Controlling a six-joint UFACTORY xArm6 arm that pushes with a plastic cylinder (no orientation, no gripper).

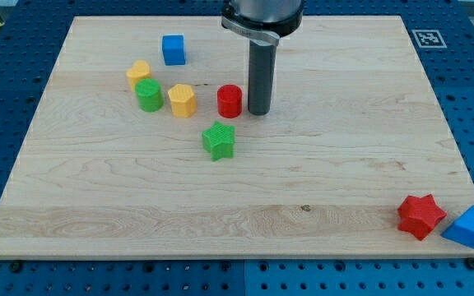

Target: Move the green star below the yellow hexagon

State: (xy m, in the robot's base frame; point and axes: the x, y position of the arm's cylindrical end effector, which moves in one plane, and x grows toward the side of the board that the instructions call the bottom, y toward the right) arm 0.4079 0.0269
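No jaws, just my tip point(259, 112) beside red cylinder point(230, 101); eight blocks, two per colour.

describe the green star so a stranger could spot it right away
On the wooden board, find my tip near the top middle. The green star lies below-left of it, under the red cylinder. Unlike the round green cylinder, it has points.
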